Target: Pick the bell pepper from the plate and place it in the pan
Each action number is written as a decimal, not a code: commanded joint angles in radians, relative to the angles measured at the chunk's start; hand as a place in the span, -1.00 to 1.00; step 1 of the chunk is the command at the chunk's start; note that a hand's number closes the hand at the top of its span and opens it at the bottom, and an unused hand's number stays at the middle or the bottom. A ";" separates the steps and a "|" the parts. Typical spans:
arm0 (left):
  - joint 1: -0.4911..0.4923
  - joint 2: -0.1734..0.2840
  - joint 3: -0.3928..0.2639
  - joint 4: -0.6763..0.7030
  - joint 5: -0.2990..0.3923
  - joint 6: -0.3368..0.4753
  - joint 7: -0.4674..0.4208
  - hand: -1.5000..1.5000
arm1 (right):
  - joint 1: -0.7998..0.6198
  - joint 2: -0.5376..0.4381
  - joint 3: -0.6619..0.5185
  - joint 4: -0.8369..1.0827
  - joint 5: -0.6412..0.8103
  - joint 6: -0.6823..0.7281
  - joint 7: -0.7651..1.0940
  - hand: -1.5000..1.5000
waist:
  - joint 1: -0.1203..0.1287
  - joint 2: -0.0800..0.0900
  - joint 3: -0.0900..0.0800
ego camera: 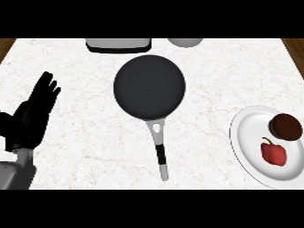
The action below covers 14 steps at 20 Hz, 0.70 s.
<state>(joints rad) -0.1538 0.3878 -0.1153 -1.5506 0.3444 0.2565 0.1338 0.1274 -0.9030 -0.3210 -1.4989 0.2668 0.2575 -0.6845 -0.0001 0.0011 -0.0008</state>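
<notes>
Fingers straight and spread on our left hand [29, 116], resting at counter's [75, 147] left edge; bell pepper [274, 152] sits on plate [246, 147] at right w/ brown cookie [286, 126], apart from pan [149, 87].

Red bell pepper [274, 153], white plate [246, 147], black pan [149, 87]

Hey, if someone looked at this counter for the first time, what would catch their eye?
Probably the round black frying pan at the centre, its grey handle pointing toward the robot. Next, the red bell pepper on the white round plate at right, and the open left robot hand resting at left.
</notes>
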 commanded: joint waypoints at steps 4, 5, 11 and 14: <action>0.019 -0.034 -0.020 -0.014 -0.040 0.007 -0.001 0.00 | -0.025 -0.020 0.123 -0.154 0.200 0.011 0.214 -1.00 | 0.003 -0.002 0.000; -0.030 -0.002 0.011 0.000 -0.002 -0.022 0.045 0.00 | -0.070 -0.013 0.200 -0.120 0.263 0.001 0.259 -1.00 | 0.018 0.003 0.000; -0.069 -0.034 -0.010 -0.002 -0.051 0.030 0.066 0.00 | -0.058 -0.073 0.336 -0.173 0.390 0.165 0.404 -1.00 | 0.012 0.003 0.000; -0.016 -0.030 0.023 0.017 -0.041 -0.020 0.029 0.00 | 0.008 -0.026 0.351 -0.242 0.450 0.157 0.415 -1.00 | -0.002 -0.002 0.000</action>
<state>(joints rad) -0.1852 0.3635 -0.1066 -1.5474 0.3115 0.2519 0.1699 0.1096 -0.9560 -0.0272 -1.6954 0.6325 0.3962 -0.3172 0.0044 0.0011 -0.0009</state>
